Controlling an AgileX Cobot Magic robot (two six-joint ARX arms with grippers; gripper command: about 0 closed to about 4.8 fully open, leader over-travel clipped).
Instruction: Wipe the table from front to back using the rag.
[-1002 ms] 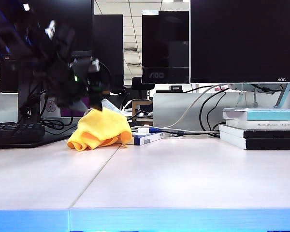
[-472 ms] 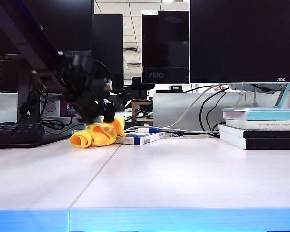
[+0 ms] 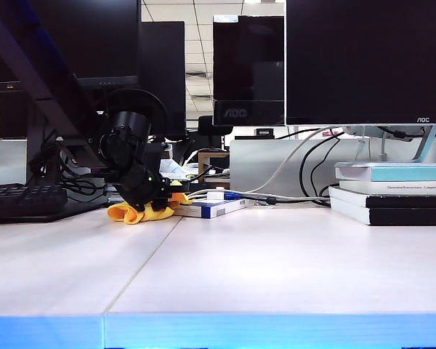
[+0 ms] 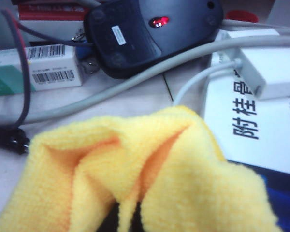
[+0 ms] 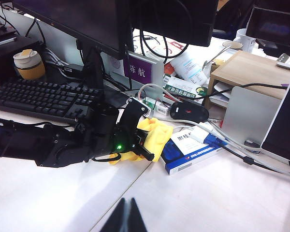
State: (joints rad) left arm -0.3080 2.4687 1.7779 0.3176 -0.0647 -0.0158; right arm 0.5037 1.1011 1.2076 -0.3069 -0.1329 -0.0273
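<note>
The yellow rag lies bunched at the back left of the table, next to the seam line. My left gripper is low over the rag and shut on it; in the left wrist view a thin fold of the rag runs between the dark jaws of the left gripper. The right wrist view shows the rag under the left gripper. My right gripper hangs shut and empty above the bare table, nearer the front; it is outside the exterior view.
A blue-and-white box lies just right of the rag, with grey cables over it. A black mouse sits behind the rag. A keyboard is at the left, stacked books at the right, and monitors stand along the back.
The left arm came down onto the rag and its gripper closed on it. The heaped rag is now squashed low and partly hidden behind the gripper.
</note>
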